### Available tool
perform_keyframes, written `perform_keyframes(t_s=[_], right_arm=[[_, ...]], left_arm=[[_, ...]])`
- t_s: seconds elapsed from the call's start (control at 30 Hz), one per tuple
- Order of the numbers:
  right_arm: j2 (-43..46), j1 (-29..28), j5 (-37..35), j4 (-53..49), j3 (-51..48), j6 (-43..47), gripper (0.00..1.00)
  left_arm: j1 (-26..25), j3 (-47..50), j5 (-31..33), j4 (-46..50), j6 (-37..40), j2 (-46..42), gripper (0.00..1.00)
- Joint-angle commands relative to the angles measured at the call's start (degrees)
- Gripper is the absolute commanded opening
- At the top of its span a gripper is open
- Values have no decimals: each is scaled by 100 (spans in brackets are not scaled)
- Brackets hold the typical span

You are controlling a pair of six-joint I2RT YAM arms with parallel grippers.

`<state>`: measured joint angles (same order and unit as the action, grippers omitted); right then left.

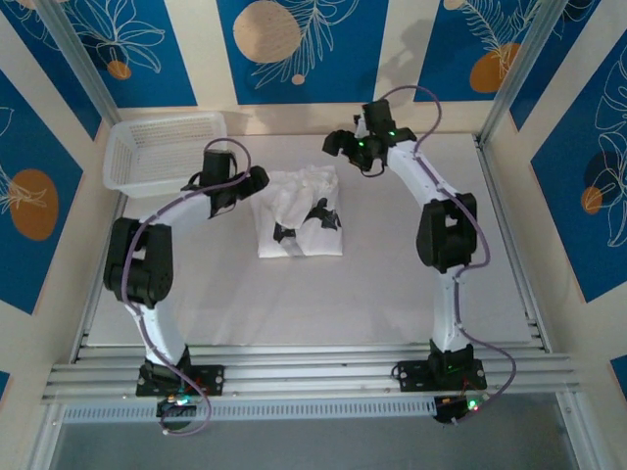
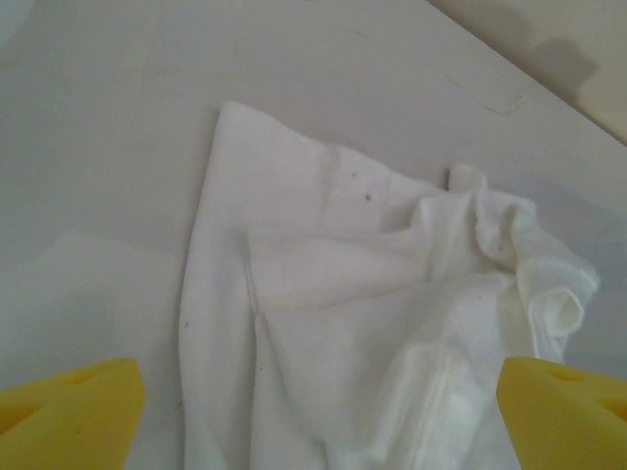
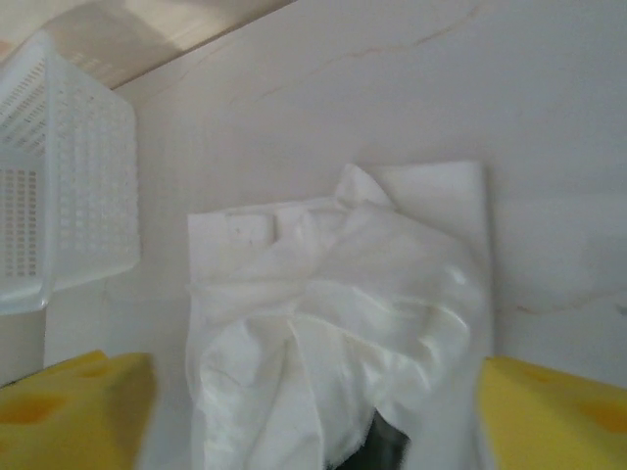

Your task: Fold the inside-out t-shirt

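The inside-out t-shirt (image 1: 299, 217) lies in a crumpled, partly folded white bundle on the table's middle, with dark patches showing on top. My left gripper (image 1: 257, 180) hovers at the shirt's upper left edge. In the left wrist view its yellow fingers (image 2: 69, 416) stand wide apart over the rumpled cloth (image 2: 343, 313), holding nothing. My right gripper (image 1: 336, 146) hangs just beyond the shirt's far right corner. Seen from the right wrist, that gripper (image 3: 313, 421) is open too, with the t-shirt (image 3: 333, 304) below it and nothing between the pads.
A white plastic mesh basket (image 1: 165, 120) stands at the back left, close behind the left arm; its wall (image 3: 59, 186) is at the left of the right wrist view. Bare table lies in front of and to the right of the shirt.
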<state>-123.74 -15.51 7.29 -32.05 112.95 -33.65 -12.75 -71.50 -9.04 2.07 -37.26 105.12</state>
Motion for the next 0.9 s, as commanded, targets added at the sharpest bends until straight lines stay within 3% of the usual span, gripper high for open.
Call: perform_keyframes(t_s=[0.0,0.13,0.27,0.4,0.47,0.57,0.6,0.67,0.73,0.87], right_arm=[[1139,9,531,618,-1704,44,100],[2134,-312,423,1978,-4095,-396,99],[2109,-651,166,2129,-4771,-521,90],[1758,-866,-129,2131,-4944,-767,75],[1670,-951,-309,2096,-5008,-842,68],[1703,-1046,-455,2129,-5144,-885,49],[1729,-1051,-471,2097,-5159,-889,35],[1808,-1044,-528,1942,-5171,-891,16],[2008,-1058,-550,1864,-5314,-897,2],[2845,-1295,-805,1806,-6117,-981,0]], left_arm=[[-42,844,-466,-143,166,-904,93],[-288,1735,-470,131,258,-1384,89],[-490,2178,-336,180,214,-1435,73],[-706,1979,-486,353,198,-934,54],[-844,1913,-648,260,199,-701,50],[-1061,1845,-399,353,216,-577,42],[-1106,1812,-310,435,222,-555,35],[-1187,1865,-177,606,231,-604,14],[-1267,2099,-142,698,191,-810,0],[-1820,2895,291,829,103,-1787,0]])
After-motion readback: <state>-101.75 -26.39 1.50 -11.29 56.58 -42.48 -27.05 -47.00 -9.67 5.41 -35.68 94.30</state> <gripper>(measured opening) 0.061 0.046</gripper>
